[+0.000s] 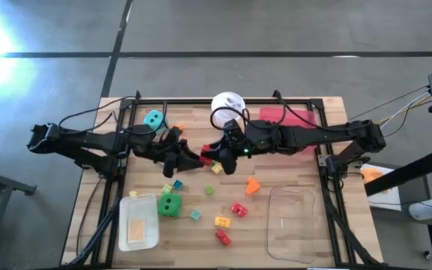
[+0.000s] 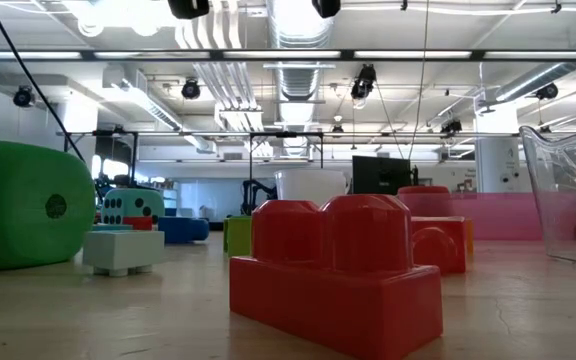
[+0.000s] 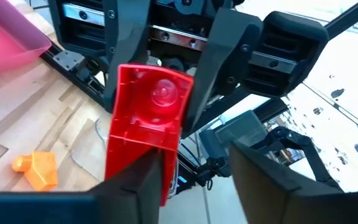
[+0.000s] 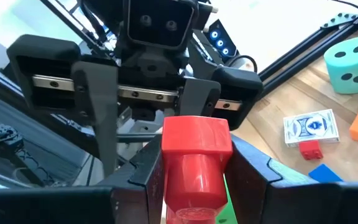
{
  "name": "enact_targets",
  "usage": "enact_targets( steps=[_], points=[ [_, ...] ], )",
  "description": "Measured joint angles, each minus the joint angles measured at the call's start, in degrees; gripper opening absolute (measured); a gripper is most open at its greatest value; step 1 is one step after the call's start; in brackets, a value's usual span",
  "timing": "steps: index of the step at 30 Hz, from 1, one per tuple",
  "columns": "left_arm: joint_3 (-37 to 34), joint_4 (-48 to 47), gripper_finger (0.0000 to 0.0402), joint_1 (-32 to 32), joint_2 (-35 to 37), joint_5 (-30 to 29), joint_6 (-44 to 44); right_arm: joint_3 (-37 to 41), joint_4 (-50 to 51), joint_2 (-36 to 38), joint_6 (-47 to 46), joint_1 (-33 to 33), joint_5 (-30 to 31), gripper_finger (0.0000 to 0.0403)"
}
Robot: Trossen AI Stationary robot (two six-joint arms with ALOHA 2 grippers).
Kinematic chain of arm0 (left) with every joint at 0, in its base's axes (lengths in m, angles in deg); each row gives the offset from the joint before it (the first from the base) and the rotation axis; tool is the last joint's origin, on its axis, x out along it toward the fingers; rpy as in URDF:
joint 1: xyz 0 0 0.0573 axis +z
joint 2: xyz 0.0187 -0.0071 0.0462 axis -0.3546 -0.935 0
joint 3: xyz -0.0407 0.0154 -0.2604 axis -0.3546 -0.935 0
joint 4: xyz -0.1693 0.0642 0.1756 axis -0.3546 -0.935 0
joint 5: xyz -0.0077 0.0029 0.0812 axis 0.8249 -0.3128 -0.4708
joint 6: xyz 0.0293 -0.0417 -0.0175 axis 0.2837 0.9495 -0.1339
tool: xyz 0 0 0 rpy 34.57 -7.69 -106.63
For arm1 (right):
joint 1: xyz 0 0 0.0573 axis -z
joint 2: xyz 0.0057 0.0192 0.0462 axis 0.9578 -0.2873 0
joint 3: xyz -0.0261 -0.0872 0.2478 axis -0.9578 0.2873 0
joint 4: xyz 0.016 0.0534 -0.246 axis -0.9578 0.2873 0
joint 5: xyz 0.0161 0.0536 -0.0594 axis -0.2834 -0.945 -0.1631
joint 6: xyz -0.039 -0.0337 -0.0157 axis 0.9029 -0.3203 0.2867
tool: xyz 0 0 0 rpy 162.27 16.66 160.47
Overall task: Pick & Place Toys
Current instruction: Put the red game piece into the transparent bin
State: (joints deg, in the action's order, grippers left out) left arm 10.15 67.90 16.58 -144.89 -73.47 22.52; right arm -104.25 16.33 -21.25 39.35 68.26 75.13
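A red brick (image 1: 205, 159) hangs in mid-air over the table's middle, between my two grippers, which face each other roughly level. My right gripper (image 4: 197, 149) comes from the table's right and is shut on the brick. My left gripper (image 3: 197, 155) comes from the left and stands open around it. More toys lie on the wood: a green die (image 1: 169, 205), a teal die (image 1: 154, 118), an orange brick (image 1: 253, 186), red bricks (image 1: 238, 209) and a yellow brick (image 1: 221, 221). My right gripper pinches the red brick across its width between its two fingers, coming level from the table's right and lying across the brick. The brick is lifted clear of the table. My left gripper has one finger (image 3: 143, 180) against the brick's side (image 3: 143, 140). Its other finger (image 3: 260, 177) stands apart with a clear gap.
A white cup (image 1: 227, 109) and a pink tray (image 1: 283, 116) stand at the far edge. A clear tray (image 1: 291, 221) sits near right and a white tray (image 1: 137, 223) near left. A card (image 4: 311, 127) lies by the teal die. A metal frame (image 1: 325, 161) borders the table.
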Motion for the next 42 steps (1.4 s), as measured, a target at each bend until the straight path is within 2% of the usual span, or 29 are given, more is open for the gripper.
enact_targets(
  steps=[6, 11, 15, 19, 23, 30, 35, 42],
  points=[
    [0.13, -1.31, 0.0254, 0.04, 0.08, 0.74, 1.48, 0.07, 2.89, 1.28, 0.4, 0.07, -2.62, 0.0122],
    [0.09, -2.95, 0.0289, 0.11, 0.09, 0.25, 1.92, 0.07, 6.22, 2.51, 0.43, 0.03, -6.98, 0.0122],
    [0.09, -6.93, 0.0304, 0.04, 0.09, 0.36, 1.93, 0.07, 9.9, 3.5, 0.17, 0.03, -11.47, 0.0122],
    [0.09, -11.88, 0.0307, 0.11, 0.09, 0.33, 1.93, 0.07, 17.58, 4.41, -0.22, -0.09, -17.53, 0.0122],
    [0.09, -15.39, 0.0307, 0.19, 0.09, 0.6, 1.94, 0.05, 27.57, 5.12, -1.21, -1.01, -20.53, 0.0122],
    [0.07, -18.51, 0.0307, 0.77, 0.64, 0.9, 1.66, 0.07, 45.91, 7.04, -1.14, -3.74, -19.61, 0.0122],
    [0.07, -20.16, 0.0307, 1.44, 1.99, 2.1, 1.63, 0.08, 55.44, 10.21, -1.5, -7.3, -12.42, 0.0122],
    [0.07, -21.34, 0.0307, 2.86, 4.01, 2.24, 1.45, 4.83, 56.24, 18.09, -10.08, -13.49, -8.01, 0.0122]
  ],
)
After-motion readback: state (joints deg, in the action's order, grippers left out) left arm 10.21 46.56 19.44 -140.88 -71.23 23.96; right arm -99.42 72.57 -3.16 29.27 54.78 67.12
